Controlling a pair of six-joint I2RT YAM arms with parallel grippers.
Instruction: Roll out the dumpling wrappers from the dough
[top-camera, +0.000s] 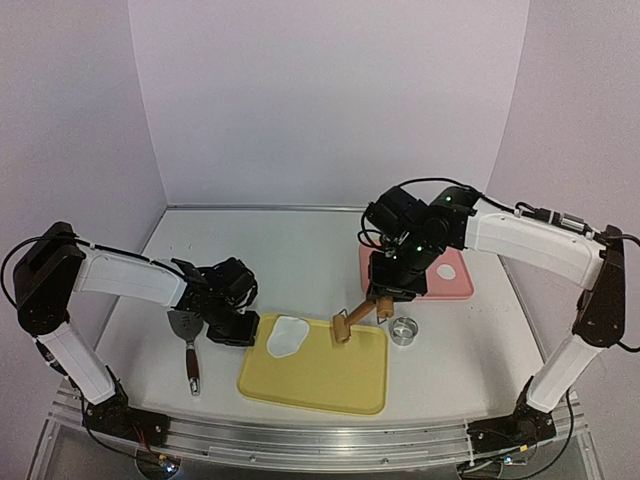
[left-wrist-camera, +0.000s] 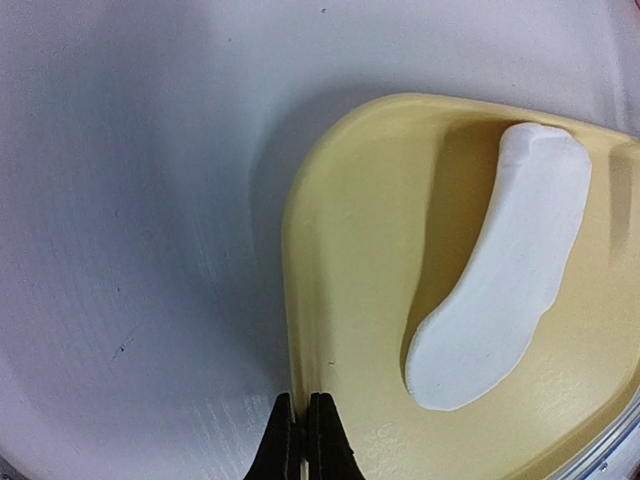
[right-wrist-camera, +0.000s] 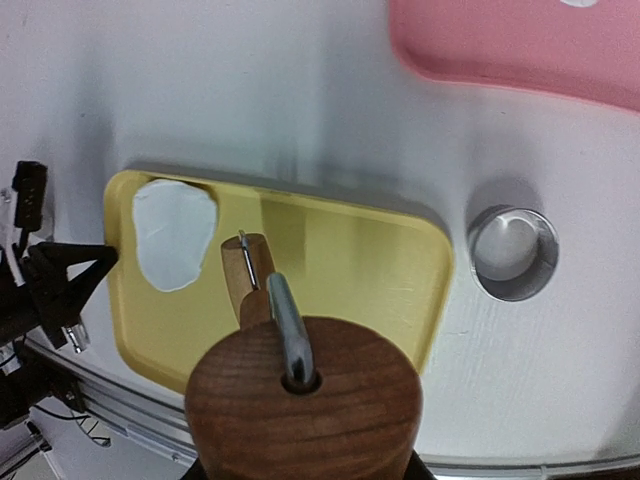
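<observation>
One dumpling wrapper (top-camera: 446, 271), a small flat white round disc, lay on a pink rounded plastic tray (top-camera: 462, 288). That pink tray sat on the white table (top-camera: 280, 250), just beyond the far right corner of a yellow rounded rectangular plastic tray (top-camera: 330, 375), which I used as my landmark. I saw only this one disc, and the right wrist view caught no more than a sliver of it at the top edge.

Inside the yellow tray, in its far left corner, lay the dough (top-camera: 285, 337), a flattened, irregular white piece with rounded edges, longer than it was wide. Just to the right of the dough, near the yellow tray's far rim, was the pale cylindrical head of a small wooden roller (top-camera: 345, 325). Its darker wooden handle rose away from the yellow tray toward the far right. I could not tell whether the head touched the tray.

The right gripper (top-camera: 383, 303) was clamped on that handle, above the table just beyond the yellow tray's far right corner.

The left gripper (left-wrist-camera: 303, 440) was at the yellow tray's left rim, its two black fingers closed on the rim.

A round metal ring cutter (right-wrist-camera: 512, 293) stood on the table just beside the yellow tray's far right corner, on the near side of the pink tray. A metal spatula with a dark wooden handle (top-camera: 188, 345) lay flat on the table left of the yellow tray, beside the left gripper.
</observation>
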